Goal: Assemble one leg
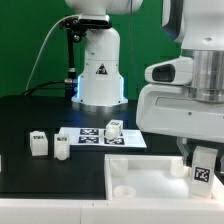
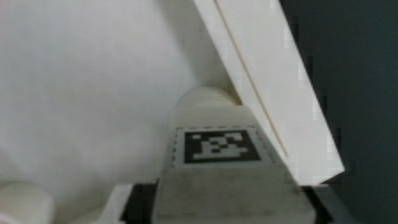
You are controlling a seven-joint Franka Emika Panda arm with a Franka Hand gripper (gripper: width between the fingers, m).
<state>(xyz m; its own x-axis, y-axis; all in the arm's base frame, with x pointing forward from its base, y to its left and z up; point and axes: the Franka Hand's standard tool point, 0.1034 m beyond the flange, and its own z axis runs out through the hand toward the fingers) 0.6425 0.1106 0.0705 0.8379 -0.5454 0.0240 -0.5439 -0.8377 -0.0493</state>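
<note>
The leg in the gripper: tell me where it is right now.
In the exterior view the leg hangs in the gripper at the lower right, over the large white panel, near its right-hand end.

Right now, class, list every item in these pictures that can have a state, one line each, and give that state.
Two-finger tool: shut on a small white plastic tagged leg, upright over the panel.
Large flat white rimmed panel: lying flat on the table.
Three loose white tagged legs: lying free, ungripped.
Thin flat white marker board: flat on the table.
</note>
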